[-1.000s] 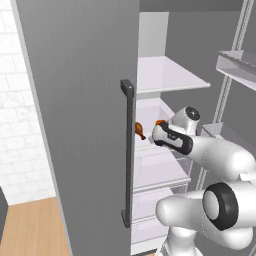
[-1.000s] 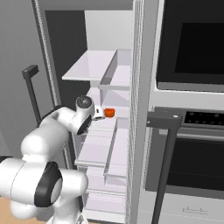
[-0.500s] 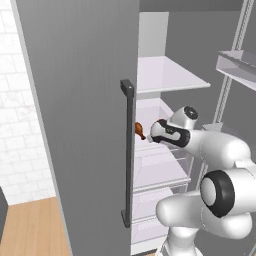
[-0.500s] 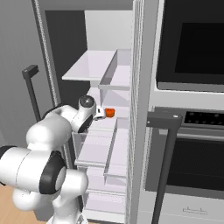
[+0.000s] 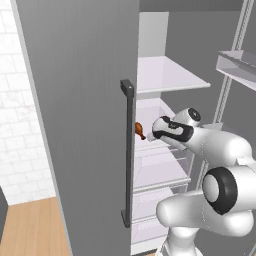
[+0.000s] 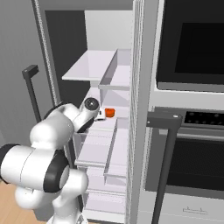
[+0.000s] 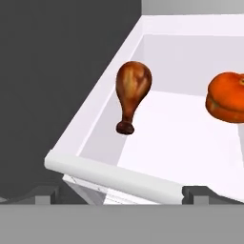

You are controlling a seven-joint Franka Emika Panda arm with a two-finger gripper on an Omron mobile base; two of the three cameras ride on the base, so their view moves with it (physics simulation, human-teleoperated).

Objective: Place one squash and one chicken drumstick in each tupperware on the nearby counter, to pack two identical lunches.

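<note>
Chicken drumstick [image 7: 132, 93]: one piece, glossy brown with orange highlights, plump rounded end tapering to a thin shaft with a dark knob. In the hand view it lies on the white floor of a pale fridge drawer, plump end toward the back wall, knob end toward the drawer's front rim, close beside the drawer's left wall. Seen from the left base view [image 5: 139, 130] it shows just past the edge of the grey door.

Squash [image 7: 227, 97]: one piece, glossy orange-red, rounded and slightly flattened, with a horizontal crease. It rests on the same drawer floor, apart from the drumstick, partly cut by the frame edge
</note>
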